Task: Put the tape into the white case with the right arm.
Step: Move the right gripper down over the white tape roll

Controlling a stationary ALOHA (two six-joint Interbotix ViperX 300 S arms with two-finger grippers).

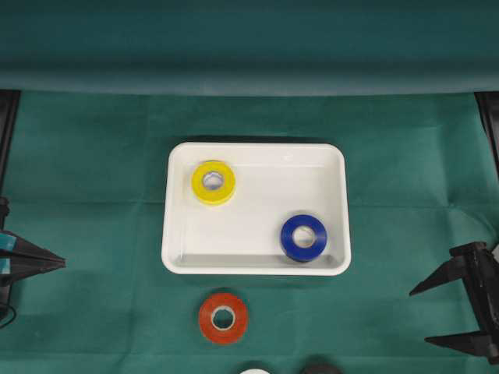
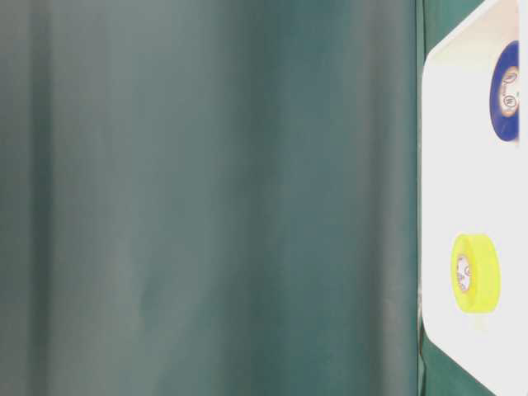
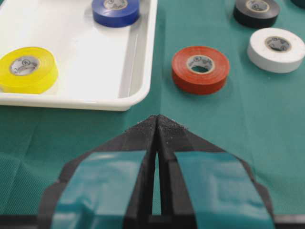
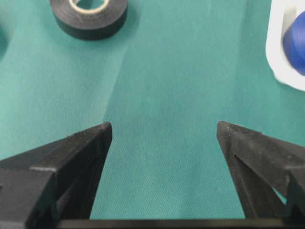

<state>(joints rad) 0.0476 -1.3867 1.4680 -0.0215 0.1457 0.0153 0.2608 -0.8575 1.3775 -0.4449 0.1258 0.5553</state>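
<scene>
near edge: a white roll (image 3: 277, 49) and a black roll (image 3: 256, 11) of tape lay flat on the green cloth (image 1: 93, 171).
red tape roll (image 1: 223, 318): flat, just near of the tray.
right all-black gripper (image 1: 425, 315): fingers spread apart, holding nothing, far right.
left blue-banded gripper (image 3: 157, 121): tips pressed together, far left.
glossy white rectangular case (image 1: 175, 202): centre; blue roll (image 1: 303, 238) near-right inside, yellow roll (image 1: 213, 182) far-left inside.

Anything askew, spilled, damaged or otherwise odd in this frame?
Nothing stands out. The yellow roll and blue roll lie flat inside the white case, the red roll lies flat on the cloth in front of it, and nothing looks spilled or damaged.
</scene>
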